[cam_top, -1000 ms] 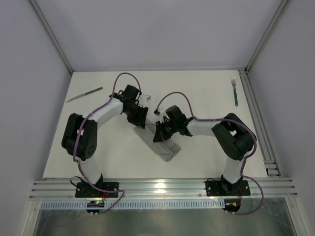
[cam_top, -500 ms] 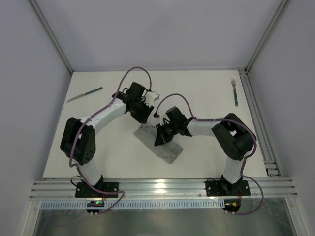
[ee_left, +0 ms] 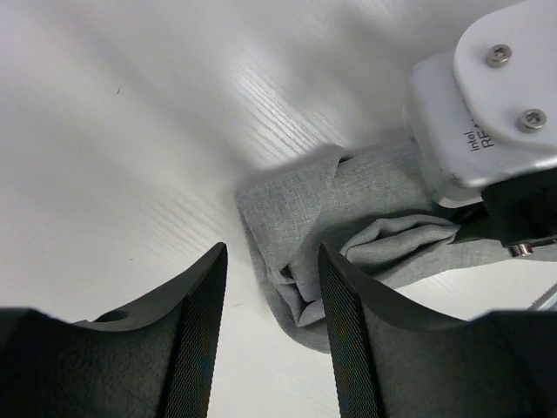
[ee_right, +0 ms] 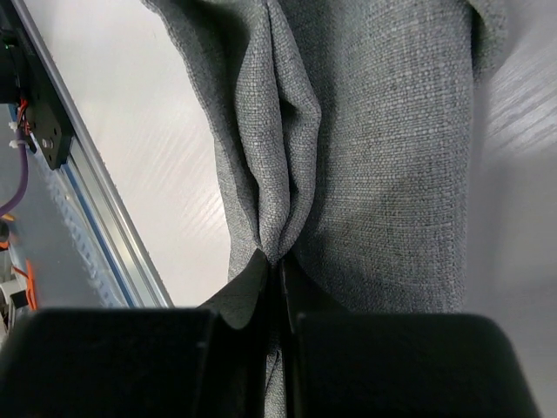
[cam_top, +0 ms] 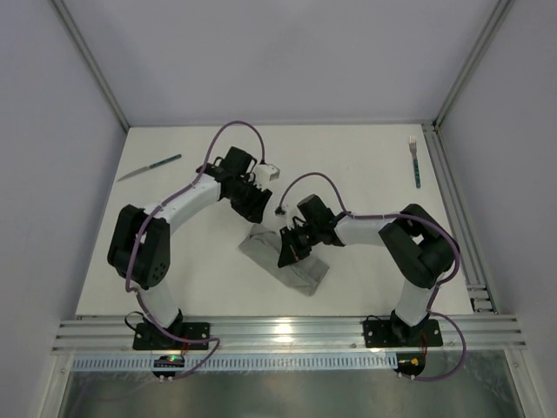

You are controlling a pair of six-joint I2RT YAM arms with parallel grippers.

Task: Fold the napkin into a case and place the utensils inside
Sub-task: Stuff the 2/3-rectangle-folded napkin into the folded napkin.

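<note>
At the far left of the table [cam_top: 365, 157] we see the knife [cam_top: 150, 167] lying alone. The left gripper [ee_left: 270, 287] hangs by the far end of the napkin [cam_top: 300, 272], its jaws parted and holding nothing. The napkin lies near the table's middle as a rumpled, folded grey strip running diagonally toward the near edge. The right gripper [ee_right: 274, 272] is clamped tight on a pinched ridge of that cloth. By the far right edge we find the fork [cam_top: 415, 162], well apart from the napkin.
</note>
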